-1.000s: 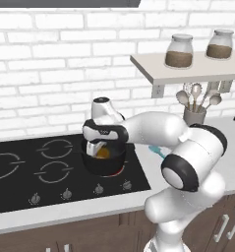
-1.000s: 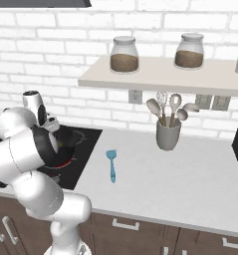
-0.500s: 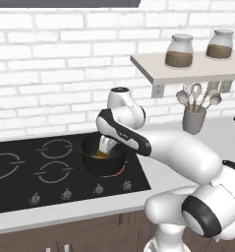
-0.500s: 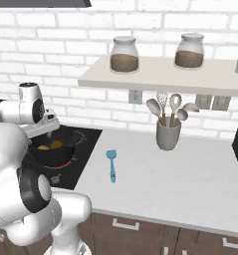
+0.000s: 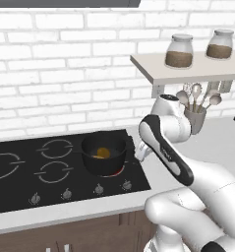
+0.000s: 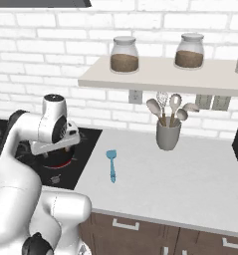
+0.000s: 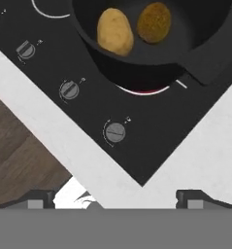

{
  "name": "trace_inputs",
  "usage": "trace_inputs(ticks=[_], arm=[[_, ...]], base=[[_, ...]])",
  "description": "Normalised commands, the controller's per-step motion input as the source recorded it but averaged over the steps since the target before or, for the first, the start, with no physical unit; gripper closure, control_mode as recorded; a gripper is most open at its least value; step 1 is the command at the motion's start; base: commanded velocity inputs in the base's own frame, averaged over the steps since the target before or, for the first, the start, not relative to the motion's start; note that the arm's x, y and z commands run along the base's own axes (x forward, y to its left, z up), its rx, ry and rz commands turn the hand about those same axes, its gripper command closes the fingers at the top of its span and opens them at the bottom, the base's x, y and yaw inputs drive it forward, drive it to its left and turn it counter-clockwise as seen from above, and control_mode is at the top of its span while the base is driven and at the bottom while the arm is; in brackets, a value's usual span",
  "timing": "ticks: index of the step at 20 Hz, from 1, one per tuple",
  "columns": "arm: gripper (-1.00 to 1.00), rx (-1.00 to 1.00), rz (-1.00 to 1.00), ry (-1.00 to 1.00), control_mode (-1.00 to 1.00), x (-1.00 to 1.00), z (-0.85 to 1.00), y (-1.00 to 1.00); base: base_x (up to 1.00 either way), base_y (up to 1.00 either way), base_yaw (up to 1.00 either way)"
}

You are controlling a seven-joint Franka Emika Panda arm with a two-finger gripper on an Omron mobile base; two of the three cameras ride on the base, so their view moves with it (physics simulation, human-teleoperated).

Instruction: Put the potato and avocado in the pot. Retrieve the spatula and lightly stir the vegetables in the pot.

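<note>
While in the pot (image 7: 195,53), potato (image 7: 115,31) and avocado (image 7: 154,22) (side by side)

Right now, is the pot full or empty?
Not empty: the pot holds the potato and a browner piece, side by side.

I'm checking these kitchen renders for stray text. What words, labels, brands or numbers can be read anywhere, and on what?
No readable text anywhere.
The stove knobs carry small white marks beside them, too small and blurred to read as signs.
The two jars on the shelf bear no label.
The pot, the blue spatula and the grey utensil cup are plain.
</note>
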Motion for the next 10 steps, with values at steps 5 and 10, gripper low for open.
trace_inputs(ticks=[5, 10], arm=[[-1.0, 0.04, -0.14, 0.1, -1.0, 0.0, 0.0, -0.81], [-1.0, 0.0, -0.24, 0.22, -1.0, 0.05, 0.0, -0.65]], base=[[0.0, 0.0, 0.0], [0.0, 0.0, 0.0]])
